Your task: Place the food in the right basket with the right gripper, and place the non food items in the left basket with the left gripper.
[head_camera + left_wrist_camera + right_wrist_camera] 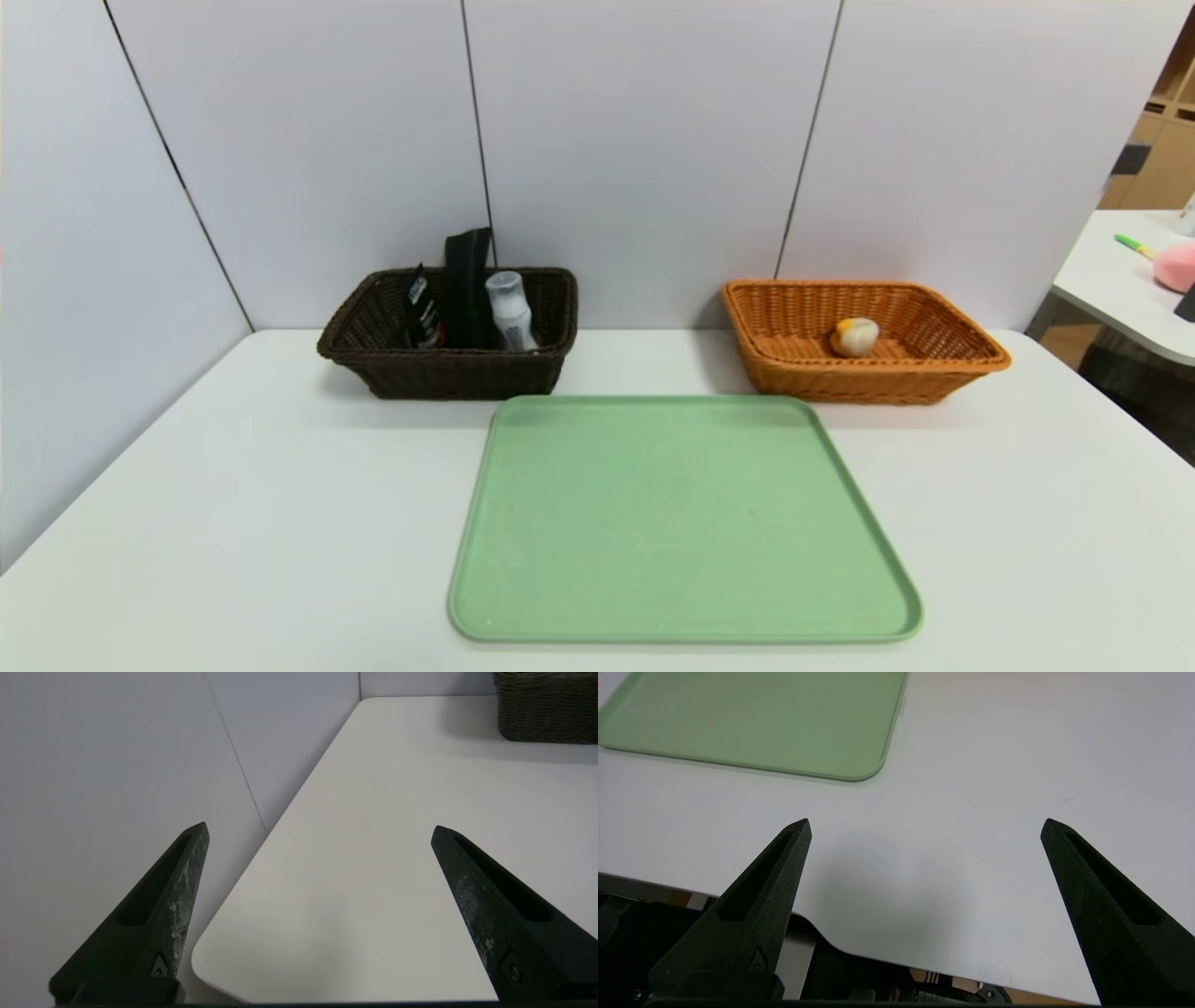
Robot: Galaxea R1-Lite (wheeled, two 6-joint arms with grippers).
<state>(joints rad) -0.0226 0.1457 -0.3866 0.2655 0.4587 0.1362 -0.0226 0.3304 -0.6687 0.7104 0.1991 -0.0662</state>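
The food (854, 337), a small cream bun with an orange-yellow patch, lies inside the right basket (971, 359), orange wicker at the back right. The left basket (373, 359), dark brown wicker at the back left, holds the non food items: a dark squeeze tube (422, 310), a black folded pouch (466, 280) and a small white bottle (510, 310). Neither arm shows in the head view. My left gripper (320, 828) hangs open and empty above the table's near left corner. My right gripper (926, 823) is open and empty above the table's near edge.
A bare green tray (681, 625) lies at the middle of the white table (233, 523); its corner (859, 772) shows in the right wrist view. Grey partition walls close off the back and left. Another table with small objects (1134, 280) stands off to the right.
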